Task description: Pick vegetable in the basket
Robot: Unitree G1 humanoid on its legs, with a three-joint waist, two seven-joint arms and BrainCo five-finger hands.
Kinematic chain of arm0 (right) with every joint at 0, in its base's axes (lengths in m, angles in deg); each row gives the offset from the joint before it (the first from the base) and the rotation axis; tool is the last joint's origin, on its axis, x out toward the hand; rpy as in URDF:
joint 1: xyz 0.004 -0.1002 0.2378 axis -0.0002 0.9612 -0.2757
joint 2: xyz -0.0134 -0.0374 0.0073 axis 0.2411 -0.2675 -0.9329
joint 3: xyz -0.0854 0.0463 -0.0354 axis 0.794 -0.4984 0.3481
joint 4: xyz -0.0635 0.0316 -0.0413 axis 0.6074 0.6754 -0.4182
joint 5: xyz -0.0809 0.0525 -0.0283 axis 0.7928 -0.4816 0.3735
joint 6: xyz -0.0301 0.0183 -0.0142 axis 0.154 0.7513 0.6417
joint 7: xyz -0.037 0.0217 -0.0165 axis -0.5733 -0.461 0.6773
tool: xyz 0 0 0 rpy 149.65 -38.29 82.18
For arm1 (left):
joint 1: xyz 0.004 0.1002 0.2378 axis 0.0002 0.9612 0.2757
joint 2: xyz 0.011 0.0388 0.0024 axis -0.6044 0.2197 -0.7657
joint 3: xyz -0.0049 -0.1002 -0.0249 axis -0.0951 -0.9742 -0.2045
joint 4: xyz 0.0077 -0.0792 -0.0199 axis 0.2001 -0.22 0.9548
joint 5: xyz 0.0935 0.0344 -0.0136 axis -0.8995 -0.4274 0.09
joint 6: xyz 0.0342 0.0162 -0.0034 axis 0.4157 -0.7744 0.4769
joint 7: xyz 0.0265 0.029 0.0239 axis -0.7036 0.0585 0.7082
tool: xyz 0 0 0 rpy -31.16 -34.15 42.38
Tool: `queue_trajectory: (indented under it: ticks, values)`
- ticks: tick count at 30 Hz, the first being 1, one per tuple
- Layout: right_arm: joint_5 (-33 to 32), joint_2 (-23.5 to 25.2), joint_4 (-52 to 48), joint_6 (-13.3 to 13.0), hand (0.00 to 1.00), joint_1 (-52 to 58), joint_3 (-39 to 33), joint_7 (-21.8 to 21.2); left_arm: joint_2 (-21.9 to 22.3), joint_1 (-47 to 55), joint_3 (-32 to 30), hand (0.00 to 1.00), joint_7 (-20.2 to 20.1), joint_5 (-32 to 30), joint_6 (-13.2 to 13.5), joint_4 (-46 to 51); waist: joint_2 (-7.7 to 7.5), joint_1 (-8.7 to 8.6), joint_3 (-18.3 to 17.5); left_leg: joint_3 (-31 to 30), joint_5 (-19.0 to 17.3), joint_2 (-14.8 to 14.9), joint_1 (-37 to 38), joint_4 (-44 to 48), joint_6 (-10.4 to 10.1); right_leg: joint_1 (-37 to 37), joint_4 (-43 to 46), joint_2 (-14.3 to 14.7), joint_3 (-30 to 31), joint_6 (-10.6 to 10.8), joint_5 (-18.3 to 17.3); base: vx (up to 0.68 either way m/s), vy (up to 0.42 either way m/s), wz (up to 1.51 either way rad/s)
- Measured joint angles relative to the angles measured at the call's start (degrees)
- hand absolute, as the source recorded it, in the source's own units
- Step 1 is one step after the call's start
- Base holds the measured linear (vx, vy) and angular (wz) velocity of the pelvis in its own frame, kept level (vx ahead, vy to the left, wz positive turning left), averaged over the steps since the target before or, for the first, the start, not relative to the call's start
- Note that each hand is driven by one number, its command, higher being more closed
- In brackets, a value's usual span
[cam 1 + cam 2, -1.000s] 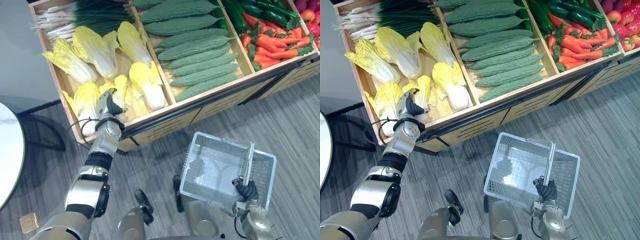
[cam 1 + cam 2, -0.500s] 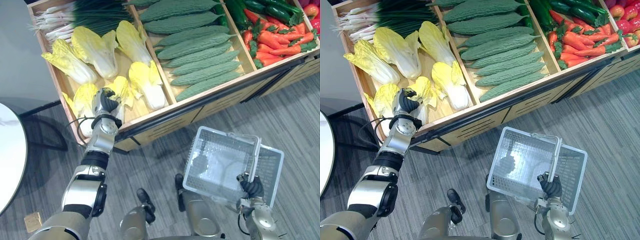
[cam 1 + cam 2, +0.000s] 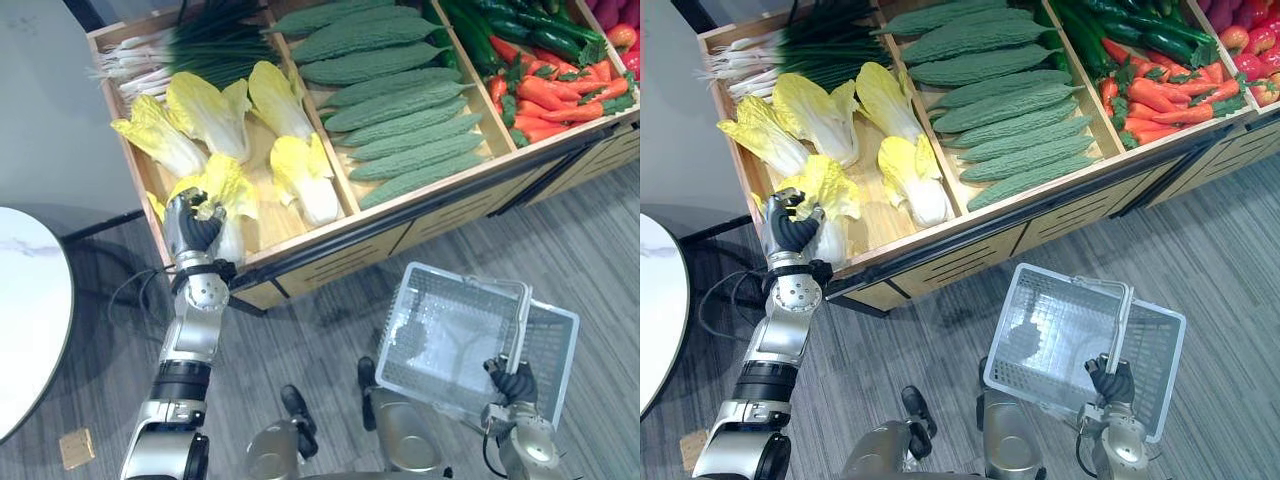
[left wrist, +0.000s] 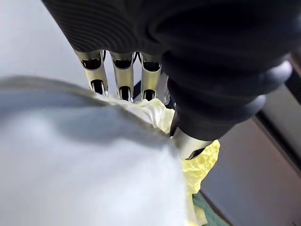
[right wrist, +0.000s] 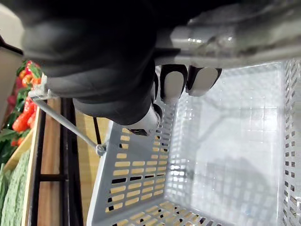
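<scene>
Left hand grips cabbage; right hand holds basket.

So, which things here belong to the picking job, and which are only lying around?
Part of the job:
- left hand, curled round one Chinese cabbage
- white basket, its handle held by the right hand

Just lying about:
- other cabbages, bitter gourds, spring onions and red peppers in the stand
- round table

Your left robot hand and your right robot hand each wear a dark, ribbed cover. The fingers are silver. Your left arm is shiny silver-grey and round, with black bands.
</scene>
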Motion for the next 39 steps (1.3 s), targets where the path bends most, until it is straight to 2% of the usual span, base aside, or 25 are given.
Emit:
queue_trajectory:
  ticks: [3, 5, 8, 12, 13, 14, 15, 17, 19, 20, 23, 24, 25, 26, 27, 28, 29, 30, 32, 33, 34, 35, 36, 37, 39]
  values:
    - [0.04, 0.3, -1.95, 0.11, 1.0, -0.37, -0.43, 0.21, 2.81, 4.61, 0.43, 1.0, -0.03, 2.99, 1.48, 4.66, -0.15, 0.27, -0.38, 0.46, -1.33, 0.32, 0.02, 2.16, -0.62, -0.1, 0.67, 0.54, 1.02, -0.25, -0.38, -0.02, -0.041, -0.19]
    - [0.56, 1.28, -5.44, 0.56, 1.0, 0.49, -0.67, 1.03, 4.76, 8.23, 2.29, 1.0, -0.43, 5.06, 2.02, 7.33, -0.16, 1.14, -1.41, 1.71, -3.14, 1.28, 0.03, 4.57, -1.19, -0.22, 0.93, 1.58, 2.91, -0.17, -0.77, -0.02, -0.05, -0.47]
    - [1.19, 2.79, -11.12, 0.91, 1.0, 2.26, -0.67, 1.18, 5.41, 11.21, 5.64, 1.0, -2.16, 7.02, 3.27, 9.93, -0.43, 1.37, -2.91, 3.87, -5.98, 2.85, -0.08, 7.84, -1.82, -0.84, 0.85, 3.43, 5.95, -0.35, -0.58, -0.01, -0.031, -0.62]
    - [4.01, 3.6, -19.93, 1.26, 1.0, 2.4, 0.9, 1.24, 5.79, 13.21, 8.46, 1.0, -5.19, 8.29, 4.92, 12.6, -0.69, 1.5, -3.99, 11.93, -11.39, 6.69, -0.02, 15.27, -2.53, -2.33, -1.0, 9.02, 15.84, -0.17, 2.44, 0.01, 0.034, -1.41]
    - [4.43, 3.54, -21.3, 1.26, 1.0, 1.89, 1.81, 1.3, 5.77, 13.23, 8.99, 1.0, -5.37, 8.3, 5.07, 12.71, -0.73, 1.56, -4.23, 14.51, -12.34, 7.87, 0.1, 16.78, -2.5, -2.91, -2.14, 9.69, 16.62, -0.79, 2.9, 0.02, 0.035, -2.12]
    - [5.14, 3.72, -22.11, 1.26, 1.0, 0.8, 2.92, 1.35, 5.81, 13.23, 9.71, 1.0, -5.78, 8.37, 5.2, 12.88, -1.05, 1.88, -4.7, 18.09, -12.69, 8.99, 0.65, 17.26, -2.37, -4.5, -3.06, 8.28, 12.37, -2.51, 1.68, 0.02, 0.009, -1.75]
    - [5.31, 3.96, -22.13, 1.26, 1.0, 0.06, 3.53, 1.38, 5.74, 13.17, 10.22, 1.0, -6.2, 8.56, 5.27, 12.88, -1.34, 2.06, -4.85, 19.63, -12.75, 9.31, 1.05, 17.33, -2.23, -5.07, -2.97, 6.8, 8.51, -2.55, 1.66, 0.03, -0.001, -1.76]
    - [6.75, 4.25, -20.59, 1.27, 1.0, -2.59, 4.69, 1.65, 4.96, 12.71, 12.26, 1.0, -6.54, 9.23, 5.32, 11.94, -1.97, 1.21, -4.94, 24.25, -13.49, 9.45, 4.04, 17.44, -1.93, -6.12, -0.86, -2.22, -14.65, -5.23, -0.07, 0.04, -0.007, -1.32]
    - [7.58, 4.12, -18.84, 1.28, 1.0, -3.84, 4.78, 1.93, 5.09, 11.9, 13.58, 1.0, -6.52, 9.25, 5.51, 10.5, -1.85, 1.6, -5.06, 25.62, -13.49, 9.19, 6.39, 17.0, -1.93, -4.39, -0.3, -4.89, -23.55, -6.52, 0.44, 0.11, -0.099, -1.18]
    - [8.73, 3.55, -17.55, 1.31, 1.0, -5.39, 5.03, 1.83, 5.03, 11.35, 13.64, 1.0, -6.63, 9.01, 6.15, 9.13, -1.66, 1.52, -5.11, 25.65, -13.51, 9.33, 8.2, 16.63, -1.94, -4.28, 0.11, -3.9, -22.33, -6.54, 2.72, 0.17, -0.212, -1.36]
    - [8.65, 0.88, -16.66, 1.37, 1.0, -6.55, 5.01, 1.81, 4.92, 10.09, 15.28, 1.0, -7.75, 8.66, 6.38, 5.69, -0.38, 0.68, -5.68, 26.13, -13.36, 11.77, 9.92, 20.25, -1.92, -4.11, 0.68, -0.94, -18.59, -6.84, 1.63, 0.15, -0.142, -1.01]
    - [8.31, -0.11, -16.66, 1.4, 1.0, -6.93, 5.02, 1.48, 4.63, 9.54, 16.47, 1.0, -8.03, 8.65, 6.41, 4.48, -0.17, -0.07, -5.68, 25.89, -12.38, 14.44, 9.83, 26.24, -1.35, -3.3, 1.2, 0.32, -16.87, -7.03, 0.94, 0.2, -0.119, -0.91]
    - [7.03, -1.09, -16.66, 1.4, 1.0, -7.04, 5.09, 0.78, 4.41, 9.16, 17.23, 1.0, -8.92, 8.63, 6.41, 3.24, -0.15, -0.29, -5.7, 23.94, -9.56, 16.95, 8.9, 33.09, 1.28, -1.5, 0.85, 1.34, -15.0, -7.35, 0.72, 0.21, -0.109, -0.9]
    - [6.12, -1.67, -16.67, 1.39, 1.0, -7.03, 5.09, 0.75, 4.38, 9.01, 18.07, 1.0, -8.89, 8.64, 6.44, 2.64, -0.22, -0.27, -5.69, 22.06, -8.39, 17.71, 8.33, 36.36, 1.59, -0.47, 0.24, 1.55, -13.9, -7.55, 0.55, 0.21, -0.071, -0.95]
    - [3.26, -3.29, -16.68, 1.39, 1.0, -7.1, 5.73, 0.76, 4.6, 8.76, 20.31, 1.0, -8.93, 8.6, 6.63, 1.6, 0.04, -0.3, -5.84, 15.16, -9.67, 17.56, 4.95, 42.26, 0.85, 1.62, -1.03, 2.08, -11.38, -7.54, -0.03, 0.2, -0.01, -0.75]
    - [2.1, -3.53, -16.7, 1.39, 1.0, -7.28, 6.03, 0.9, 4.56, 8.79, 20.95, 1.0, -8.97, 8.58, 6.69, 1.59, 0.04, -0.25, -5.83, 11.92, -10.55, 16.69, 3.31, 43.22, 0.24, 2.35, -1.56, 2.23, -10.27, -8.08, -0.4, 0.23, 0.037, -0.88]
    - [-0.53, -3.58, -16.85, 1.39, 1.0, -7.55, 6.91, 0.8, 4.55, 8.88, 21.51, 1.0, -8.98, 8.58, 6.68, 1.53, -0.01, -0.12, -5.8, 5.57, -12.73, 13.77, 0.4, 42.46, -0.53, 3.96, -2.82, 2.43, -8.01, -8.16, -0.4, 0.18, 0.067, -0.68]
    - [-1.43, -3.56, -16.93, 1.39, 1.0, -7.72, 7.65, 0.78, 4.55, 9.05, 21.5, 1.0, -8.93, 8.59, 6.69, 1.52, -0.04, -0.01, -5.81, 2.53, -13.67, 12.16, -0.67, 41.01, -0.66, 4.7, -3.27, 2.42, -6.94, -8.15, -0.39, 0.16, 0.098, -0.92]
    - [-3.47, -3.73, -16.95, 1.39, 1.0, -8.15, 10.38, 0.63, 4.4, 9.35, 21.5, 1.0, -8.88, 8.09, 6.71, 0.3, 0.0, 0.26, -5.92, -8.98, -14.35, 5.24, -3.25, 30.41, -1.35, 6.94, -4.32, 2.48, -2.69, -7.8, -0.32, 0.14, 0.138, -1.0]
    - [-3.57, -3.96, -16.94, 1.43, 1.0, -8.28, 11.04, 0.57, 4.37, 9.33, 21.5, 1.0, -8.88, 8.08, 6.71, -0.14, 0.27, 0.43, -6.08, -11.82, -14.24, 3.73, -4.02, 27.67, -1.54, 7.11, -4.31, 2.51, -1.5, -7.5, -0.29, 0.12, 0.166, -1.09]
    - [-3.74, -4.77, -16.94, 1.5, 1.0, -8.35, 12.42, 0.11, 4.43, 9.24, 21.56, 1.0, -8.9, 8.02, 6.68, -1.13, 0.78, 0.97, -6.39, -16.65, -13.94, 1.34, -5.13, 22.62, -2.01, 7.32, -4.49, 2.62, 0.9, -6.69, 0.08, 0.11, 0.206, -1.19]
    - [-4.06, -5.87, -16.92, 1.72, 1.0, -8.3, 13.75, -0.43, 4.5, 9.24, 21.84, 1.0, -8.89, 7.75, 6.64, -1.99, 1.43, 1.49, -6.78, -20.62, -12.53, -0.04, -5.36, 17.34, -3.56, 7.65, -5.33, 3.53, 3.04, -5.18, 1.08, 0.09, 0.169, -1.2]
    - [-4.11, -6.37, -16.92, 1.89, 1.0, -8.29, 14.42, -0.71, 4.47, 9.24, 22.07, 1.0, -8.9, 7.05, 6.58, -2.34, 2.35, 1.56, -7.31, -21.65, -11.02, 0.23, -5.21, 15.12, -4.48, 7.94, -5.93, 4.4, 4.03, -4.59, 1.42, 0.09, 0.192, -1.14]
    - [-4.13, -7.37, -16.92, 2.03, 1.0, -8.14, 15.74, -1.65, 4.46, 9.05, 22.93, 1.0, -8.97, 5.97, 6.54, -3.05, 3.73, 1.43, -8.21, -22.16, -5.74, 1.22, -4.86, 12.16, -2.98, 8.38, -7.05, 6.19, 5.65, -3.98, 1.77, 0.09, 0.191, -0.96]
    - [-5.41, -6.71, -17.86, 2.35, 1.0, -7.06, 18.19, -3.68, 3.54, 7.7, 24.52, 1.0, -10.11, 4.0, 6.5, -5.17, 2.41, 1.35, -9.4, -19.64, -4.82, 0.68, -2.73, 9.51, -2.13, 9.21, -8.21, 5.52, 8.41, -2.7, 2.37, 0.14, 0.227, -0.73]
